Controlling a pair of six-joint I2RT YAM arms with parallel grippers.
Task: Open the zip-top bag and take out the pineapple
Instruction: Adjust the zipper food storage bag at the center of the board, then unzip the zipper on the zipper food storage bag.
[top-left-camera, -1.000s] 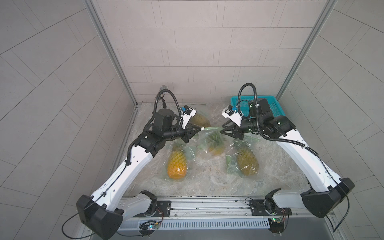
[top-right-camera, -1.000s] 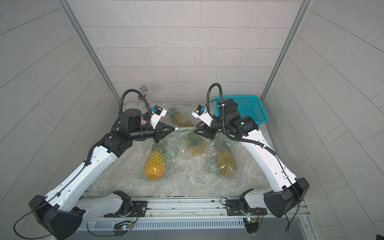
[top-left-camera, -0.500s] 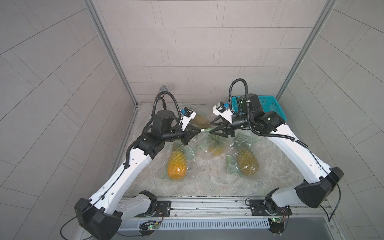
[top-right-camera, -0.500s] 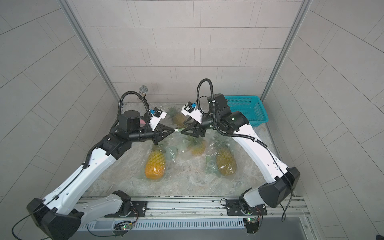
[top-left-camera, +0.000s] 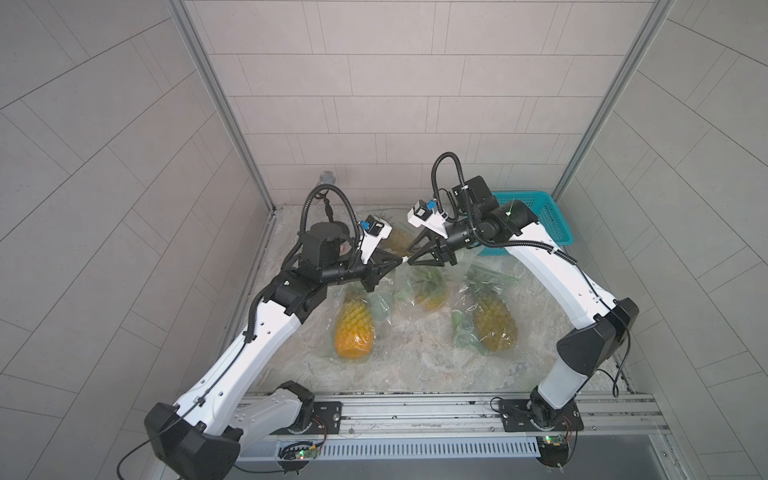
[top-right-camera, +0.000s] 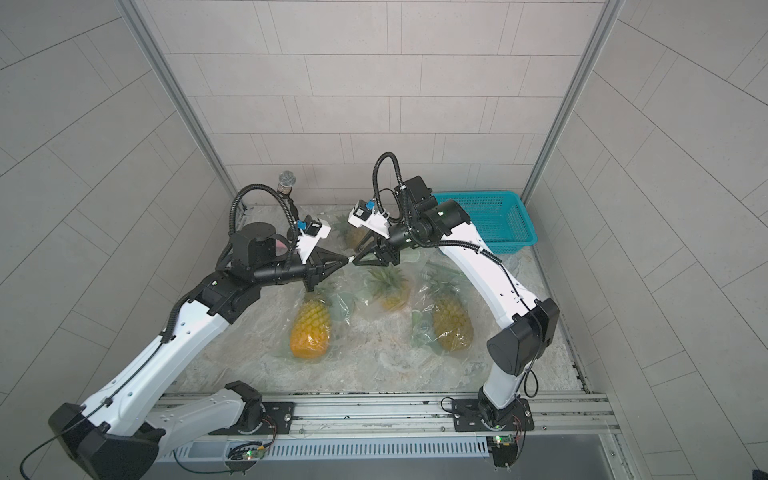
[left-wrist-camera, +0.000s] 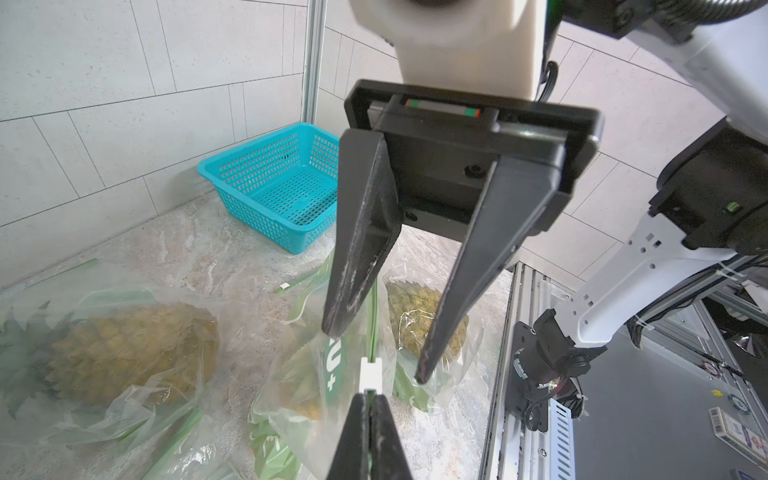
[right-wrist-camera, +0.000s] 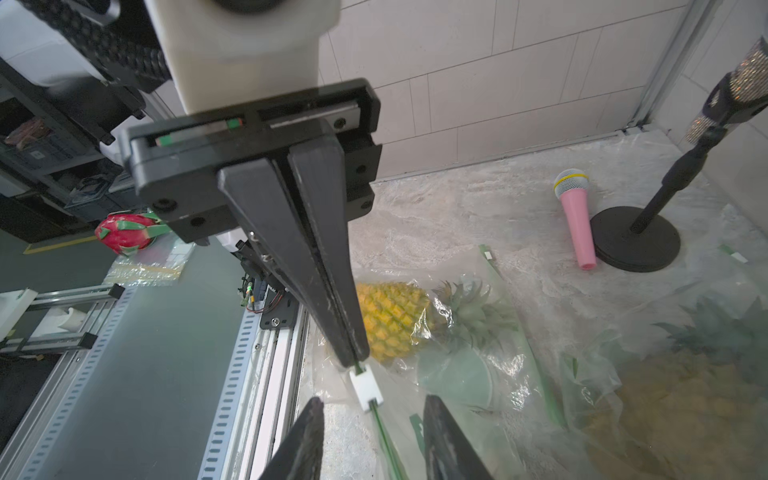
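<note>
In mid-air: left gripper (left-wrist-camera: 369, 401) clamped shut on zip-top bag (left-wrist-camera: 274, 365) rim beside white slider (left-wrist-camera: 370, 374). Right gripper (left-wrist-camera: 379, 353) jaws apart, straddling slider, not touching. Pineapple (left-wrist-camera: 305, 399) inside hanging bag. Step, probably: unzipping. Next needs right jaws closing on slider, then a pull along the track.

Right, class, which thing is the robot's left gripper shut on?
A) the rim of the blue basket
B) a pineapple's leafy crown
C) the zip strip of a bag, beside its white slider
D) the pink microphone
C: in the right wrist view the left gripper is shut on the green zip strip, right beside the white slider.
</note>
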